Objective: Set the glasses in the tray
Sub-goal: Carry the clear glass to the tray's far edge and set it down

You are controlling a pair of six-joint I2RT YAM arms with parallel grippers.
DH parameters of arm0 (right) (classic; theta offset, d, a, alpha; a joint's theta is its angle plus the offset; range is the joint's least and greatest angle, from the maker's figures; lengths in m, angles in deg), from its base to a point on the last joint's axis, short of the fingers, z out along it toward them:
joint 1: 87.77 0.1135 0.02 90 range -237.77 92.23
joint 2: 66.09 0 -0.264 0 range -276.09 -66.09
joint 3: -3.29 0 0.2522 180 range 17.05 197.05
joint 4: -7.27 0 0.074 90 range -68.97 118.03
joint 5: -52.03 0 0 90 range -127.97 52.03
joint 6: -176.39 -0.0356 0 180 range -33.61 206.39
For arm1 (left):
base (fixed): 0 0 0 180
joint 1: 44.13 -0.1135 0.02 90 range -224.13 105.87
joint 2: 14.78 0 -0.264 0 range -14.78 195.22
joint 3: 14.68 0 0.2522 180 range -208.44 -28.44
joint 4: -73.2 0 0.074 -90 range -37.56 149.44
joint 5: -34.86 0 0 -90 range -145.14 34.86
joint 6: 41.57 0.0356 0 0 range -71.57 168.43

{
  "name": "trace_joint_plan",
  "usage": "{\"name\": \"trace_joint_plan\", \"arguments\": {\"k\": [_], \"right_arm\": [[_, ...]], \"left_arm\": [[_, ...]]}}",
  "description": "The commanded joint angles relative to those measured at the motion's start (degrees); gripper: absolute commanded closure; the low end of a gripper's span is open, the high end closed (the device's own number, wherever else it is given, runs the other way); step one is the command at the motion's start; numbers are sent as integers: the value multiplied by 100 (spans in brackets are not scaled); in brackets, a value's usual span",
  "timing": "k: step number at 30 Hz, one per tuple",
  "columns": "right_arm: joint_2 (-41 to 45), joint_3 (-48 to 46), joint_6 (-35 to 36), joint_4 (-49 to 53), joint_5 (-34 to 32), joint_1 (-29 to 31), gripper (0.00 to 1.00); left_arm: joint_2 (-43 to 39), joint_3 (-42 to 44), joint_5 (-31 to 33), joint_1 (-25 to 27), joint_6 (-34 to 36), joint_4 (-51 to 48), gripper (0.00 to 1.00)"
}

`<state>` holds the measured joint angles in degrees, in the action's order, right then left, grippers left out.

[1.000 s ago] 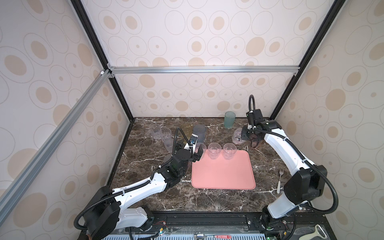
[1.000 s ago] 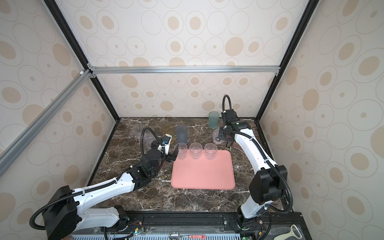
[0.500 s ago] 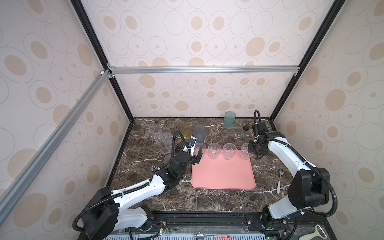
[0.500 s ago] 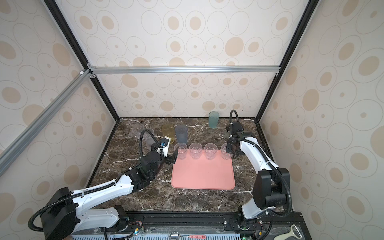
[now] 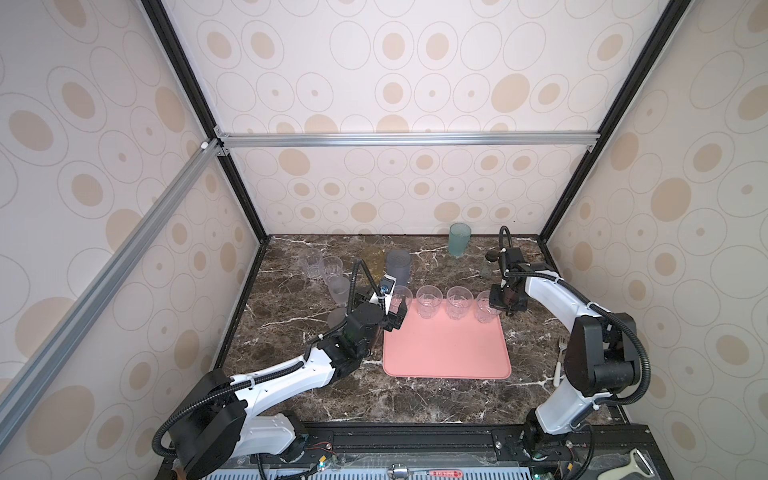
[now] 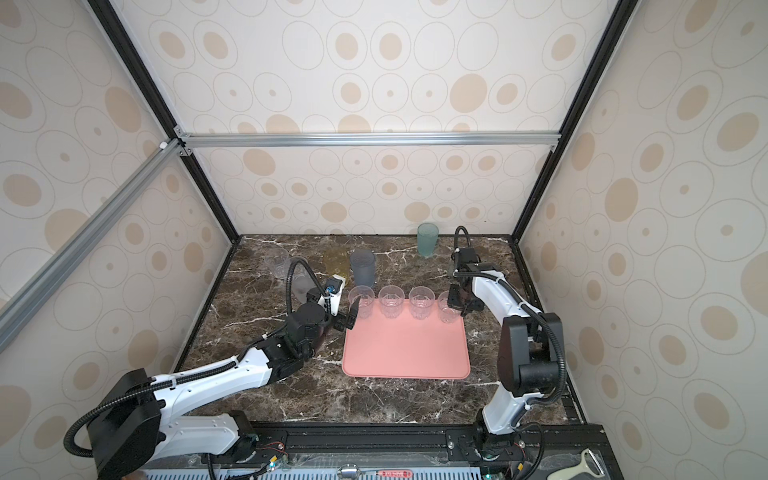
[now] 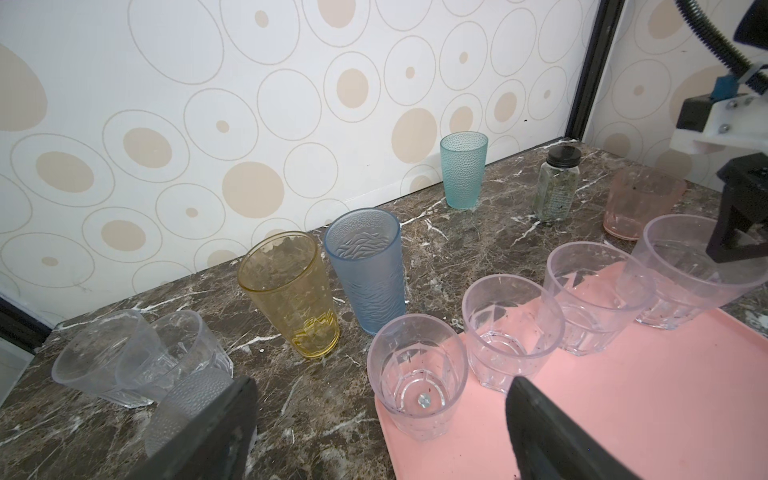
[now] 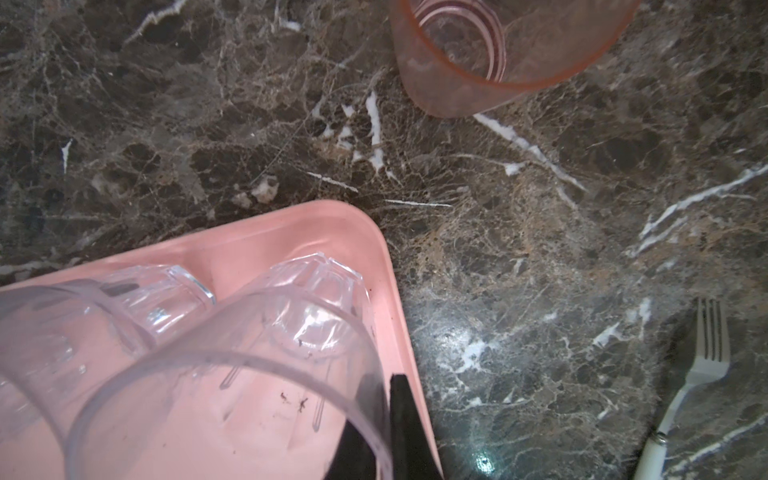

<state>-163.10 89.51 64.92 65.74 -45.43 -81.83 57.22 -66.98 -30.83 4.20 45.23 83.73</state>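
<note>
Glasses: four clear faceted ones line the far edge of the tray (image 5: 446,357). The others stand off it on the bench (image 5: 282,316).
Changed: a second ago three stood in that row, and the right end effector (image 5: 498,300) carried the fourth glass (image 5: 484,307) beyond the tray's far right corner. Now that glass is down inside the corner.
Right end effector: clenched on the fourth glass's rim, with the wall between its fingers. Whether the base sits fully on the tray is unclear.
Left end effector (image 5: 395,318): released and empty, jaws wide by the glass at the tray's far left corner.
Meaning: probably one release short of four placed, with most glasses still to fetch.
Left of tray: clear pair (image 7: 137,357), frosted glass (image 7: 187,399), amber glass (image 7: 291,295), blue glass (image 7: 368,270).
Beyond tray: teal glass (image 7: 463,170), pink glass (image 7: 640,203), black-lidded jar (image 7: 557,185).
In the way: the pink glass stands near the right arm's path out. A fork (image 8: 702,361) lies right of the tray.
</note>
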Motion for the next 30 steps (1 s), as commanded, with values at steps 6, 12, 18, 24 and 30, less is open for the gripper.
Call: {"name": "trace_joint_plan", "arguments": {"k": [6,12,18,24,30], "right_arm": [[-177,166,126,32,-80,-91,97],[-322,220,126,-22,-156,-92,96],[-474,369,119,-24,-184,-86,95],[-511,510,95,74,-158,-86,87],[-267,558,78,243,-33,-84,67]], "left_arm": [[7,-55,-15,35,-52,-26,7],[15,-55,3,36,-37,-30,7],[58,-48,38,36,-9,-4,7],[96,-94,279,40,-140,-71,3],[180,-368,675,42,-152,-488,1]]}}
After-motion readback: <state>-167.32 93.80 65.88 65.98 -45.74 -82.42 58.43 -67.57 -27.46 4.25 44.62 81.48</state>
